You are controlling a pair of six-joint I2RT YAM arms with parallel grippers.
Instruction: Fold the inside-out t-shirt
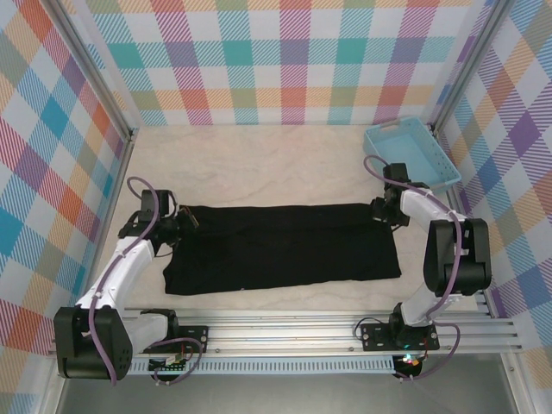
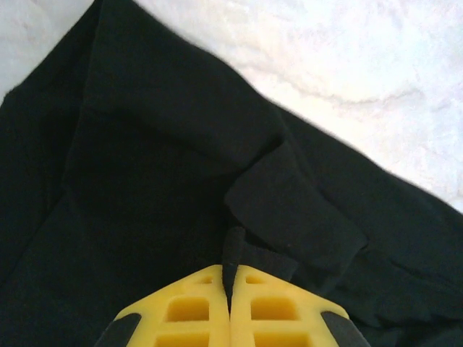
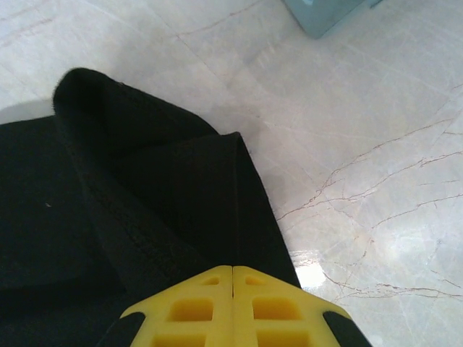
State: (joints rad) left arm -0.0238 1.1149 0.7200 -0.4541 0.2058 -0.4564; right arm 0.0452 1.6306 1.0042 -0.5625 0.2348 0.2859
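The black t-shirt lies flat near the table's front edge. The left gripper and right gripper are clamped tight on its far corners, apparently to fold it.

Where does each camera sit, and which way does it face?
Top external: high behind the robot, looking down on table, black t-shirt, blue bin; left arm and right arm show.
Left wrist: looks down past the left gripper, pinching t-shirt cloth.
Right wrist: looks down past the right gripper, pinching the t-shirt's corner.
Shared: all see the t-shirt.
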